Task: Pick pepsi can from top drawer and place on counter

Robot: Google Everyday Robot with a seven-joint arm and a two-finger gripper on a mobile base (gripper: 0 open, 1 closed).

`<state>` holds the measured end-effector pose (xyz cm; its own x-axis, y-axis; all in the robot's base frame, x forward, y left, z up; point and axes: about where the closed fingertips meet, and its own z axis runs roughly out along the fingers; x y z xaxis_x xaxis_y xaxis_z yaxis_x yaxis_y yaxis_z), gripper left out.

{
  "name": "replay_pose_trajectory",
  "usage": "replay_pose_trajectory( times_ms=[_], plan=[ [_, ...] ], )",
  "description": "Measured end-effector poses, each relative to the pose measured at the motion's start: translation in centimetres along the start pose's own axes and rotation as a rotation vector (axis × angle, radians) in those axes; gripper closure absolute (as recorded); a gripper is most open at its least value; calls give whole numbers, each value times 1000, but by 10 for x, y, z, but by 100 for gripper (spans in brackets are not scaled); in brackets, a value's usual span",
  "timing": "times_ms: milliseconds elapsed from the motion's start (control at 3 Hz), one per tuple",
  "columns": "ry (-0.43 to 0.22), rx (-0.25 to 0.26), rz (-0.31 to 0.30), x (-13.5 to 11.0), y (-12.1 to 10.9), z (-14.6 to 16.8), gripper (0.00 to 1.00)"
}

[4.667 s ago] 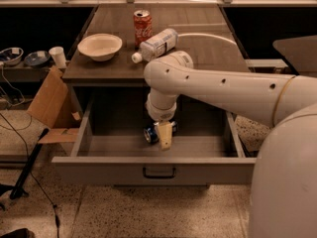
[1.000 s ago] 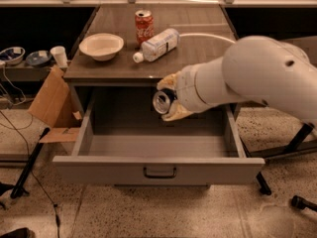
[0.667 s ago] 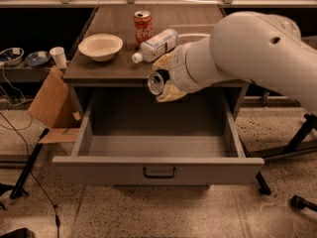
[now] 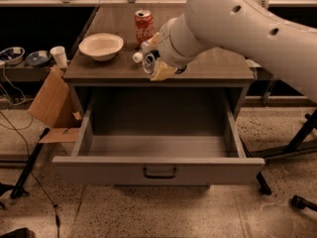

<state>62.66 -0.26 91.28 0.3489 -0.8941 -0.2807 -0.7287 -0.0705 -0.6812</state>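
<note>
My gripper [image 4: 154, 67] is shut on the pepsi can [image 4: 149, 62], a small blue can with a silver top that faces the camera. It holds the can tilted on its side, just above the front edge of the counter [image 4: 218, 66], left of middle. The top drawer [image 4: 158, 168] stands pulled out below, grey, with a small dark handle [image 4: 159, 173], and its inside shows nothing in it. My white arm reaches in from the upper right and hides much of the counter's right half.
On the counter stand a white bowl [image 4: 101, 45] at the left, a red Coca-Cola can [image 4: 143, 27] behind, and a clear plastic bottle whose white cap [image 4: 137, 57] shows beside the gripper. A cardboard box [image 4: 49, 103] leans at the cabinet's left. Bowls and a cup [image 4: 59, 56] sit on a low shelf at left.
The gripper lifted the pepsi can out of the drawer and carried it almost straight up, to a little above the counter's height. The drawer stays open.
</note>
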Motion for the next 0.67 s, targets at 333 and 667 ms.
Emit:
replay_pose_trajectory(
  times_ms=[333,667],
  plan=[
    [42,-33,32,13,-17,27,100],
    [104,-62,65,30,-27,50,100]
  ],
)
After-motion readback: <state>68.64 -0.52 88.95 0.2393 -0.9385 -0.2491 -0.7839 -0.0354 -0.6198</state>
